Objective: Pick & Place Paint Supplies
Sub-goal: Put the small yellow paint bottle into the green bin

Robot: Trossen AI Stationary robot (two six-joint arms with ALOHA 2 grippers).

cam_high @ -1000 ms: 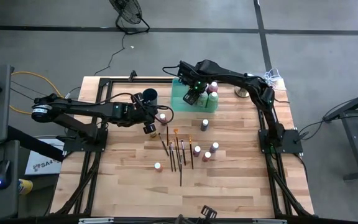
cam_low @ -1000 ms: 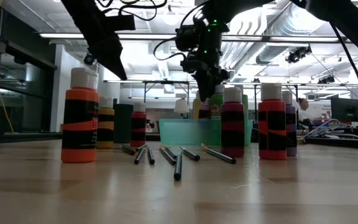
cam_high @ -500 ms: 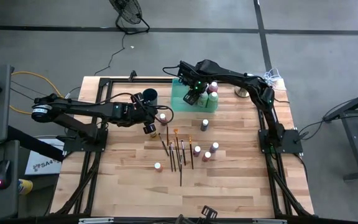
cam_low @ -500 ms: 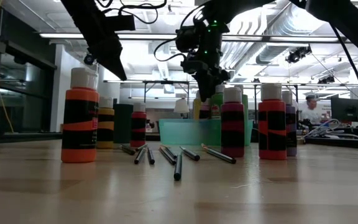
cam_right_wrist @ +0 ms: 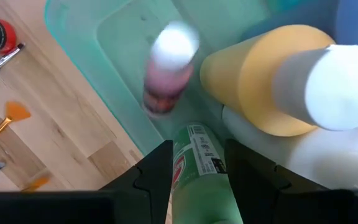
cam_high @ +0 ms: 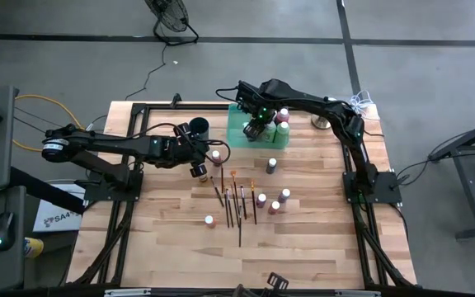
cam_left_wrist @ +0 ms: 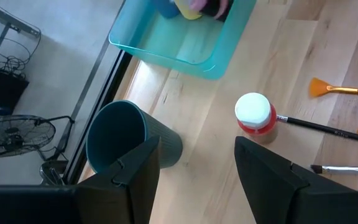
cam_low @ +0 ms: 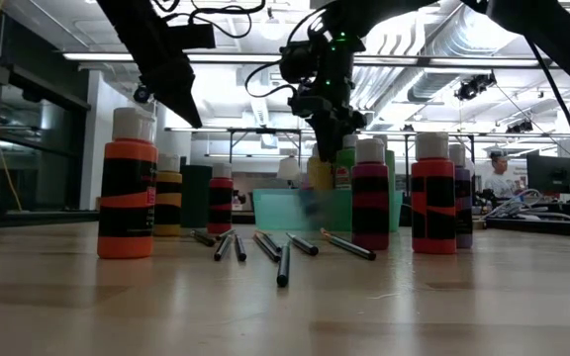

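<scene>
My right gripper (cam_high: 256,125) (cam_right_wrist: 197,154) hangs open over the translucent green tray (cam_high: 239,129), fingers pointing down. A pink bottle (cam_right_wrist: 165,68) shows blurred in the tray below it, clear of the fingers. A green bottle (cam_right_wrist: 199,163), a yellow one (cam_right_wrist: 260,81) and a white one (cam_right_wrist: 328,158) are in the tray; the green one shows between my fingers, lower down. My left gripper (cam_high: 198,167) (cam_left_wrist: 197,162) waits open above the table, between the dark cup (cam_left_wrist: 120,134) and a red bottle (cam_left_wrist: 255,113) standing on its base.
Several thin brushes (cam_high: 236,200) lie side by side mid-table. Loose bottles stand around them: one dark (cam_high: 271,165), three reddish ones (cam_high: 275,202) and an orange one (cam_high: 209,221). The near part of the wooden table (cam_high: 246,256) is bare board.
Both arms have kept still. A pink bottle has come free below my right gripper and drops into the green tray; the low view now shows a blur inside the tray where none was before.
</scene>
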